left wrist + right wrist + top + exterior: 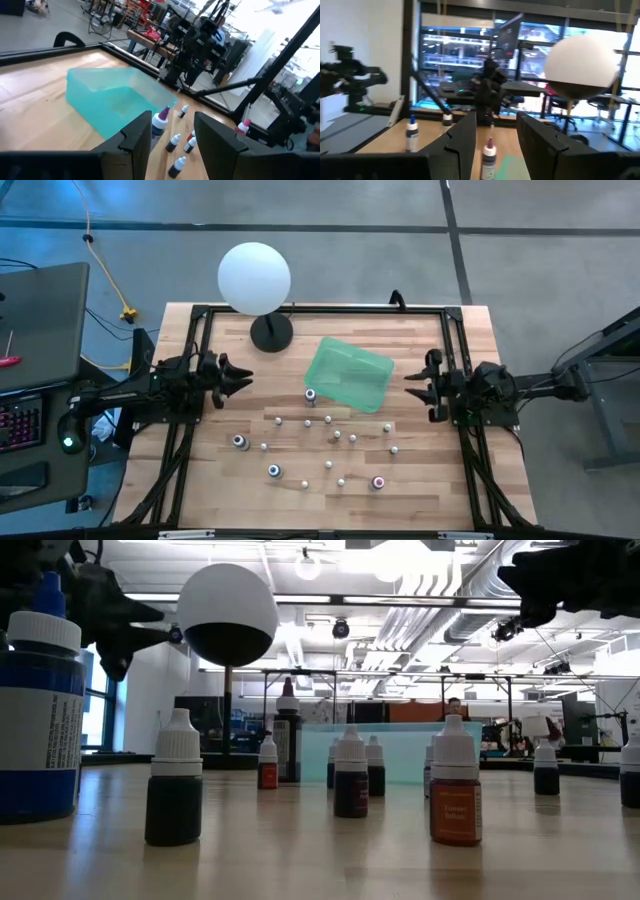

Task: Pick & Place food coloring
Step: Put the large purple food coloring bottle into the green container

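Observation:
Several tiny food coloring bottles (330, 442) stand upright on the wooden table, mostly whitish-capped. A larger purple-topped one (310, 395) stands by the tray, and others show blue (274, 471) and pink (378, 482) tops. In the low view they stand in a loose row (351, 776). My left gripper (238, 378) hovers open near the table's left side, its fingers (140, 135) pointing toward the bottles (160, 121). My right gripper (415, 386) hovers open near the right side, facing a bottle (488, 155). Neither touches anything.
A green tray (348, 375) lies on the table's far middle, just beyond the bottles. A big white ball (255, 277) on a black stand (270, 332) sits at the far-left part. A black frame (320, 308) runs round the table edges.

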Tool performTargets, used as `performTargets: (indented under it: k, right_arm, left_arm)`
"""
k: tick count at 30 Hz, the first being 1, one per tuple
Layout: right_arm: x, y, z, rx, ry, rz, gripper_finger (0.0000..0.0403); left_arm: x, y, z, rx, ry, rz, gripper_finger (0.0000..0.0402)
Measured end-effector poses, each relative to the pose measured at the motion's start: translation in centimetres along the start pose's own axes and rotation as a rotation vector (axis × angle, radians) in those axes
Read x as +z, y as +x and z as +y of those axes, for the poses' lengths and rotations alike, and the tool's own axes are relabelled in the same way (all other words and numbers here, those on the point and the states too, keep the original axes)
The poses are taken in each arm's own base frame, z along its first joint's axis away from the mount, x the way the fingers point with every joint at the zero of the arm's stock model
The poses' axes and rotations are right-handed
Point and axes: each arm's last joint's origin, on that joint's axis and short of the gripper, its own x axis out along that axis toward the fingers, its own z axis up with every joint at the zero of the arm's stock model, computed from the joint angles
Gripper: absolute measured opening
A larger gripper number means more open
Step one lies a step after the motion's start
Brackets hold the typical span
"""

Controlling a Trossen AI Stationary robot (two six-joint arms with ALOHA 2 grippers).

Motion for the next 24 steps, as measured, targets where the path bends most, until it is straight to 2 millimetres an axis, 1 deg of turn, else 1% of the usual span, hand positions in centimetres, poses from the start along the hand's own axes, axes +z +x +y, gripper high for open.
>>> performTargets:
  k: [4, 9, 12, 13, 15, 17, 18, 21, 24]
  right_arm:
    - [-0.4, 1.2, 0.1, 0.014, -0.022, 0.014, 0.0133]
    - [-1.3, 2.7, -0.4, -0.074, -0.042, 0.048, 0.0133]
    - [-1.7, 3.5, -0.7, -0.101, -0.016, 0.094, 0.0133]
    - [-1.7, 3.7, -0.8, -0.108, -0.008, 0.103, 0.0133]
    - [-1.5, 4.2, -1.0, -0.121, -0.005, 0.109, 0.0133]
    - [-1.1, 4.6, -1.2, -0.12, -0.004, 0.106, 0.0133]
    - [-0.9, 4.8, -1.2, -0.113, -0.001, 0.1, 0.0133]
    - [-0.2, 5.2, -1.3, -0.08, 0.005, 0.08, 0.0133]
    - [0.2, 5.4, -1.3, -0.061, 0.004, 0.07, 0.0133]
  left_arm:
    - [0.1, 0.0, -0.1, -0.004, -0.047, -0.01, 0.0147]
    - [0.4, 0.0, -0.2, -0.014, -0.044, -0.04, 0.0147]
    - [0.6, 0.0, -0.3, -0.028, 0.033, -0.056, 0.0147]
    - [0.8, 0.0, -0.4, -0.039, 0.073, -0.077, 0.0147]
    - [1.8, 0.1, -0.8, -0.056, 0.117, -0.185, 0.0147]
    - [3.0, 0.0, -1.5, -0.111, 0.146, -0.307, 0.0147]
    - [3.4, 0.1, -1.8, -0.148, 0.174, -0.338, 0.0147]
    - [3.5, 0.9, -2.0, -0.19, 0.209, -0.337, 0.0147]
    - [2.8, 2.7, -1.4, -0.107, 0.201, -0.25, 0.0147]
